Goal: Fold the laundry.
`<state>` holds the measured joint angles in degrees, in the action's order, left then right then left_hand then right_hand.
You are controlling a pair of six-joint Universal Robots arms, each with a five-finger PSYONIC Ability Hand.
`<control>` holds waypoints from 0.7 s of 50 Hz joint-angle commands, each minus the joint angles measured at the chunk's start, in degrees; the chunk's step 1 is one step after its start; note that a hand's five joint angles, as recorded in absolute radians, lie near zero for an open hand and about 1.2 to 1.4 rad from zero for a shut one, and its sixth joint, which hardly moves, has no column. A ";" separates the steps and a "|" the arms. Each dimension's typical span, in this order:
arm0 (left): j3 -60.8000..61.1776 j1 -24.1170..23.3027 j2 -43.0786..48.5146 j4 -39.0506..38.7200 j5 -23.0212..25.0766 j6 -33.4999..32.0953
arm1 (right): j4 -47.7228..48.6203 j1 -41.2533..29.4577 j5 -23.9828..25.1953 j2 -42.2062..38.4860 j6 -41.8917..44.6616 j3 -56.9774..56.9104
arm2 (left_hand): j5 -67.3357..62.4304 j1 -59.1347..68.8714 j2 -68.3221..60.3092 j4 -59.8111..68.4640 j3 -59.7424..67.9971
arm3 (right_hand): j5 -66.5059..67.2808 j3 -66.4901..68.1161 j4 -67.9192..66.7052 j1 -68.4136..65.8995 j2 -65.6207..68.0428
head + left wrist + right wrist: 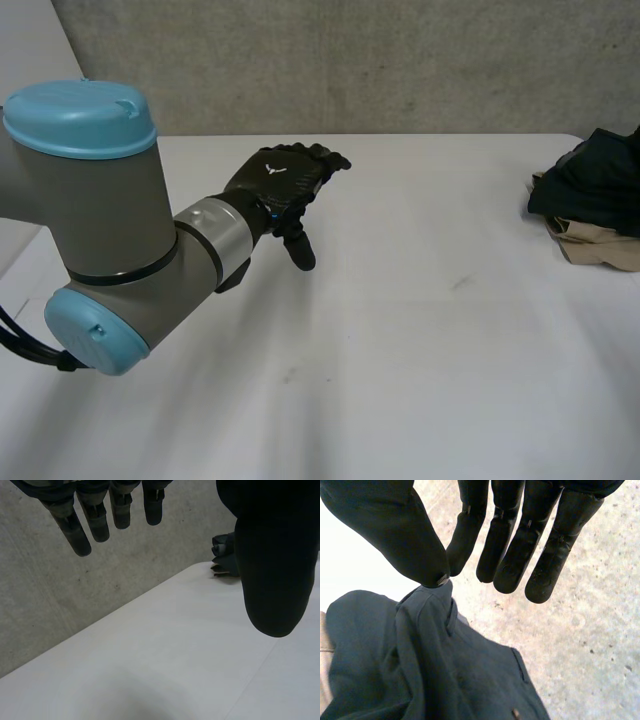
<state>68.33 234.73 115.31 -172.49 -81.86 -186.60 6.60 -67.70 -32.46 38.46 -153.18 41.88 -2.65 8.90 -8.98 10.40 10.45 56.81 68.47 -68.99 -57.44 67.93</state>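
The laundry lies as a small heap at the far right of the white worktop (420, 330), at the right edge of the head view; a dark blue-green garment (592, 178) is crumpled on top, and a beige garment (600, 250) lies under it, showing along the heap's near side. The left arm (100, 220) reaches in from the near left, and the left hand (280, 180) hovers above the bare worktop left of centre, well apart from the heap; its palm faces down, its fingers stretch towards the far side and its thumb points down at the surface.

In the left wrist view the left hand (270, 555) is spread, fingers (80, 537) straight and well away from the thumb, with nothing between them; under it is plain worktop (175, 655), and the heap (223, 555) sits small at the far corner by the grey concrete wall (60, 590).

In the right wrist view the right hand (502, 530) hangs just above the dark garment (445, 665); its fingers are straight and slightly fanned, all but the nearest to the thumb clear of the cloth, and its thumb (395, 525) meets the tip of that finger; the thumb's tip meets the top of a raised fold in the dark cloth, and the two pinch the cloth between them. A strip of the beige garment (324, 645) shows beside the dark one; past the heap are white worktop (350, 565) on the thumb's side and speckled concrete beyond the fingertips.
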 commanded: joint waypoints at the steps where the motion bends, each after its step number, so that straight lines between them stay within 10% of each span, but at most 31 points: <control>1: 0.22 -0.06 -0.08 -0.04 0.03 0.19 | -0.71 2.48 -0.05 -2.60 -0.10 -2.68 | 2.44 1.31 -1.24 -0.19 -0.24 | -10.17 -11.82 12.34 0.79 -11.28; 15: 1.36 0.55 -4.56 -2.76 -2.07 2.29 | -3.35 -6.10 -40.98 15.82 -8.27 10.04 | 2.65 1.10 -1.02 -0.40 -0.45 | -55.50 -57.15 57.67 46.12 -56.61; 35: 12.17 11.63 -19.06 -7.07 -10.69 3.97 | 5.17 -40.13 -52.08 42.04 -16.45 43.27 | 2.65 1.10 -1.02 -0.40 -0.45 | -56.81 -58.47 58.99 47.44 -57.93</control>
<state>77.17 242.73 99.26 -180.05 -92.56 -182.44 5.31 -96.41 -79.83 74.11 -169.76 72.56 -2.65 8.89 -8.97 10.40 10.45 4.14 12.32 -13.49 -11.73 12.62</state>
